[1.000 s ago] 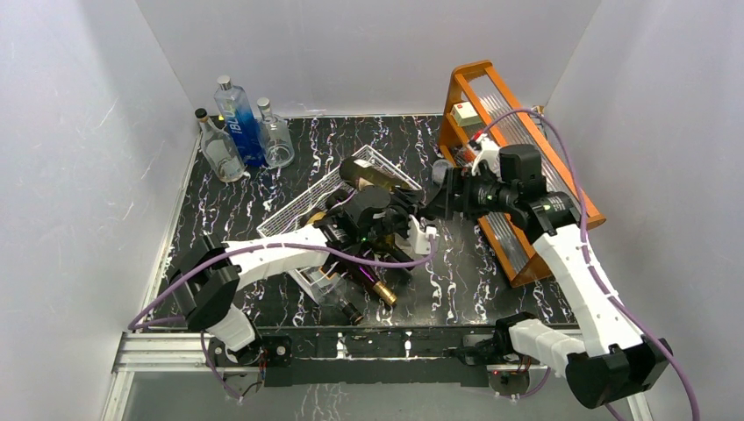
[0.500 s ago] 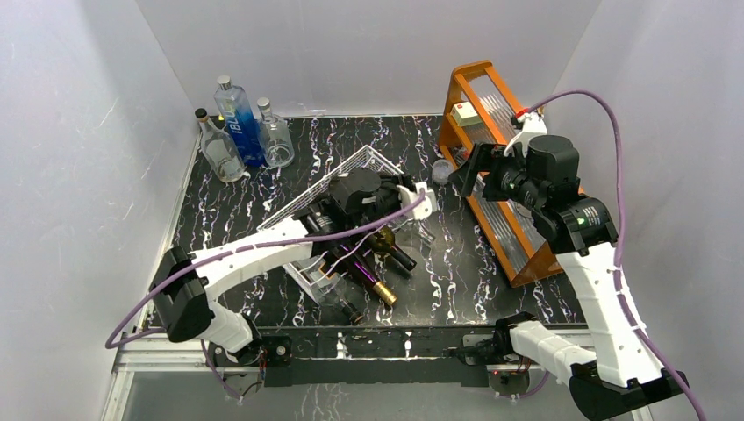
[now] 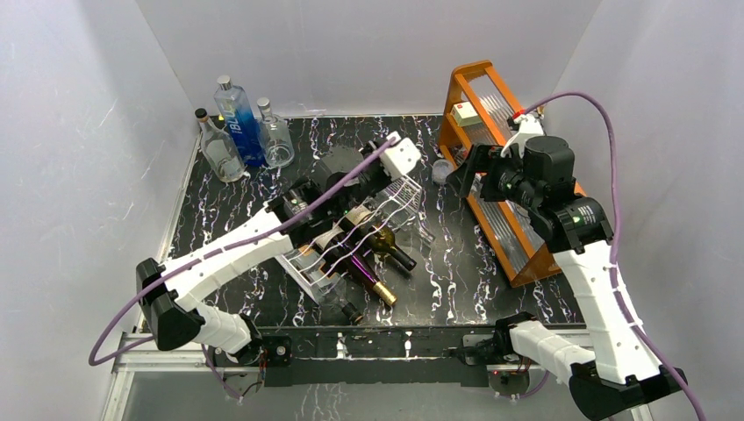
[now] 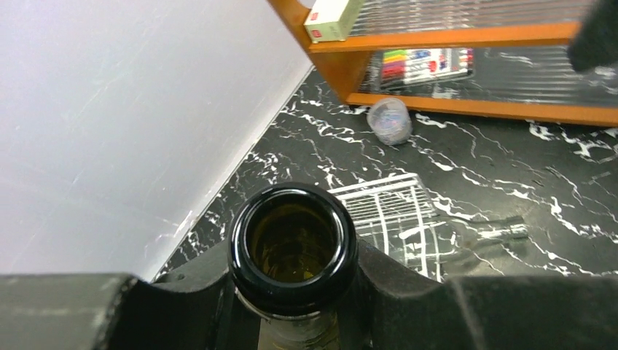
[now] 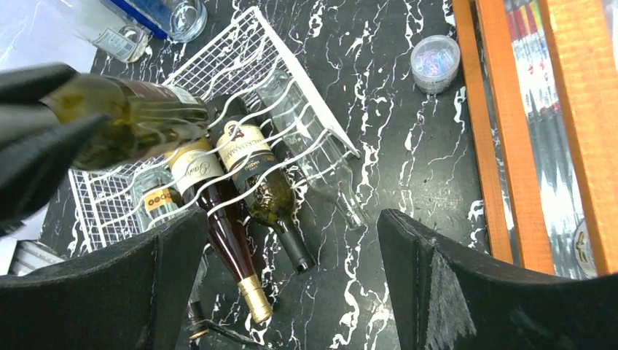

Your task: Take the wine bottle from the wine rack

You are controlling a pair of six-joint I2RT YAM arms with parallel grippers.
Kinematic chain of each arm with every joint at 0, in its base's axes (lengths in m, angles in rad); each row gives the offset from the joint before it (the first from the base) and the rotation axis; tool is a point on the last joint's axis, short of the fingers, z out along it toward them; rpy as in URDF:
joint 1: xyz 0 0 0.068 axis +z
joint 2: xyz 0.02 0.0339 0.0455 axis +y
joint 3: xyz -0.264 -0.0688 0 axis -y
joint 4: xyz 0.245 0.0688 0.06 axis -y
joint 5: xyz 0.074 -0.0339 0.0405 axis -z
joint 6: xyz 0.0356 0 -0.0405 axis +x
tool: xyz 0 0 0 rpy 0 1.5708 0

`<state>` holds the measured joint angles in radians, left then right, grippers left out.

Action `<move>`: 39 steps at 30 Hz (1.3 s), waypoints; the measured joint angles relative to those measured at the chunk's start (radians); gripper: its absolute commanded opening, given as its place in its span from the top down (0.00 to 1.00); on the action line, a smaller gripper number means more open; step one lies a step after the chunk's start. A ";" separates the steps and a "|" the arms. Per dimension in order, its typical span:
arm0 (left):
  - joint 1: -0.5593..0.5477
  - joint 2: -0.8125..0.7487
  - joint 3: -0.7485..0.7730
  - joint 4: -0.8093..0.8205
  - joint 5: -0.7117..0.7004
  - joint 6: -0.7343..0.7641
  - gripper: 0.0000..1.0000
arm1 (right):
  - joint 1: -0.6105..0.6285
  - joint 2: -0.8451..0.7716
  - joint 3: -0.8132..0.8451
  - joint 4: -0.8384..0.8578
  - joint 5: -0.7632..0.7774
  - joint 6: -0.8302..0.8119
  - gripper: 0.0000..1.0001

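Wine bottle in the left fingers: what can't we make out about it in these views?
- Left wrist view: of the wine bottle only the mouth shows; the fingers and the bottom edge cut off its body.
- Top view: the left arm covers the grip.
- Right wrist view: the neck is buried in those blurred fingers; whether the base clears the wine rack cannot be told.

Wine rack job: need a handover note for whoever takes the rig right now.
Left gripper: shut on the wine bottle's neck.
Right gripper: open, empty, near the orange frame.
Wine rack: on the table, other bottles in its cradles.
Done: bottle gripped and raised above the rack.
Left: carry it clear, probably set it on the table.
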<state>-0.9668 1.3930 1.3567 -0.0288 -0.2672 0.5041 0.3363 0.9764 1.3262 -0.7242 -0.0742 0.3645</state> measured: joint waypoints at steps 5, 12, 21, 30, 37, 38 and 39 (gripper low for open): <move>0.064 -0.002 0.089 -0.072 -0.041 -0.047 1.00 | 0.000 0.025 -0.010 0.017 -0.029 -0.001 0.02; 0.326 -0.019 0.155 -0.116 -0.046 -0.137 1.00 | 0.000 0.039 -0.034 0.047 -0.071 -0.001 0.02; 0.758 -0.034 0.140 -0.056 -0.034 -0.259 1.00 | 0.000 0.071 -0.034 0.053 -0.113 -0.005 0.02; 1.007 -0.008 0.006 0.085 0.021 -0.444 1.00 | 0.000 0.084 -0.016 0.065 -0.124 -0.028 0.02; 1.010 0.081 -0.062 0.216 0.097 -0.520 1.00 | 0.000 0.094 -0.007 0.077 -0.137 -0.030 0.02; 1.009 0.090 -0.077 0.237 0.104 -0.522 1.00 | 0.000 0.095 -0.007 0.078 -0.139 -0.030 0.02; 1.009 0.101 -0.091 0.263 0.111 -0.522 1.00 | 0.000 0.097 -0.007 0.079 -0.140 -0.029 0.02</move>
<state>0.0418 1.4944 1.2655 0.2344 -0.1566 -0.0181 0.3363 1.0729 1.3193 -0.6456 -0.2138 0.3351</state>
